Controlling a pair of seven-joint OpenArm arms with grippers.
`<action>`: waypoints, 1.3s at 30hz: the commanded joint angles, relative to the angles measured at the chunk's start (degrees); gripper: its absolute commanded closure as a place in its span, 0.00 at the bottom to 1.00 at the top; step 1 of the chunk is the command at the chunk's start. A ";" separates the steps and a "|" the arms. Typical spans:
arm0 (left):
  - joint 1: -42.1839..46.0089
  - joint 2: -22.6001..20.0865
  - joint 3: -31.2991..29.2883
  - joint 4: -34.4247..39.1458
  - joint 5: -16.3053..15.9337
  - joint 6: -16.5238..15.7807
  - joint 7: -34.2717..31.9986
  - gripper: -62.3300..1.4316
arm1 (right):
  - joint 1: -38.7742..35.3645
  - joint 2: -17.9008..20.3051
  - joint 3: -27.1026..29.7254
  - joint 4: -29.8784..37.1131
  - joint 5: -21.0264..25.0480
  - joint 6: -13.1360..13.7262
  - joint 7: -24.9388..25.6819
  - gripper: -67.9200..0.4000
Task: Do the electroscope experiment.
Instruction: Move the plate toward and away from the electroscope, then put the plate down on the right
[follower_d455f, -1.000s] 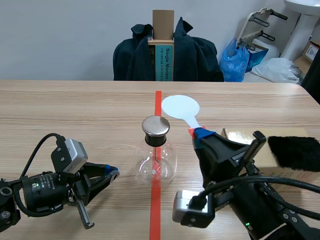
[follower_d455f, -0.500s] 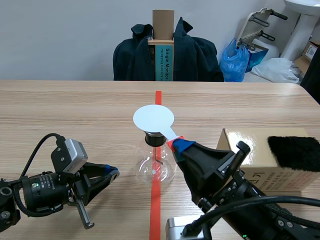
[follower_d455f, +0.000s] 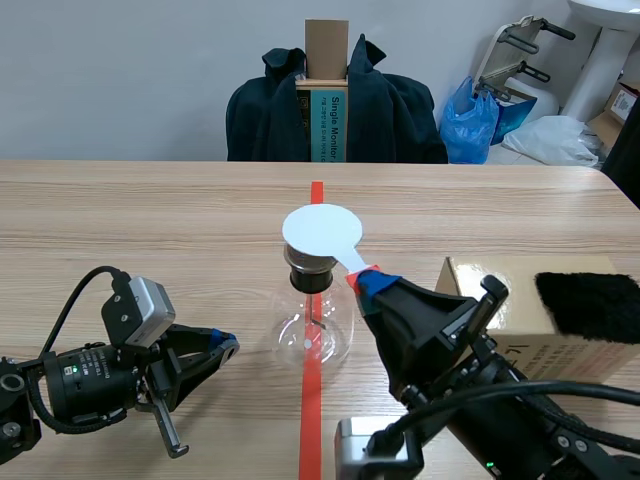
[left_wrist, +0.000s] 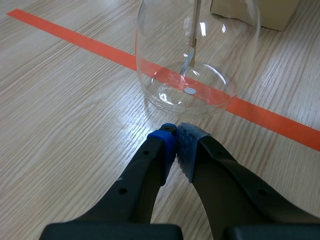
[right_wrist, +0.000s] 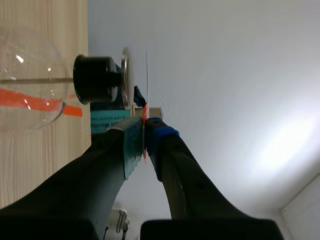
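Observation:
A glass electroscope flask (follower_d455f: 313, 335) with a black stopper and metal cap (follower_d455f: 309, 262) stands on the red tape line at the table's middle. My right gripper (follower_d455f: 365, 280) is shut on the red handle of a white disc paddle (follower_d455f: 322, 230), whose disc hovers just over the cap. In the right wrist view the disc (right_wrist: 147, 75) shows edge-on, a small gap from the metal cap (right_wrist: 124, 75) on the flask (right_wrist: 25, 82). My left gripper (follower_d455f: 225, 345) rests shut and empty left of the flask; its fingertips (left_wrist: 176, 135) sit just short of the flask (left_wrist: 195, 65).
A cardboard box (follower_d455f: 500, 320) with a black fur pad (follower_d455f: 590, 303) on top stands at the right, close behind my right arm. A chair draped with a dark jacket (follower_d455f: 335, 105) stands beyond the table's far edge.
My right gripper carried the white disc from behind and right of the flask to above its metal cap, then nudged it slightly right. The left arm has not moved.

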 joint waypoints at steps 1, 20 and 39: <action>-0.44 0.11 -0.17 1.36 -0.39 -0.11 -0.94 0.93 | 0.70 0.63 0.50 0.74 0.31 -0.81 -2.16 0.98; 14.19 -7.08 -9.90 20.61 -0.42 -0.76 -0.87 0.93 | -5.42 2.27 0.57 5.92 0.44 -4.59 -26.86 0.98; 44.00 -11.76 -32.09 48.94 -3.21 -2.73 -0.72 0.11 | -17.68 8.28 0.55 7.87 0.63 -4.59 -33.31 0.98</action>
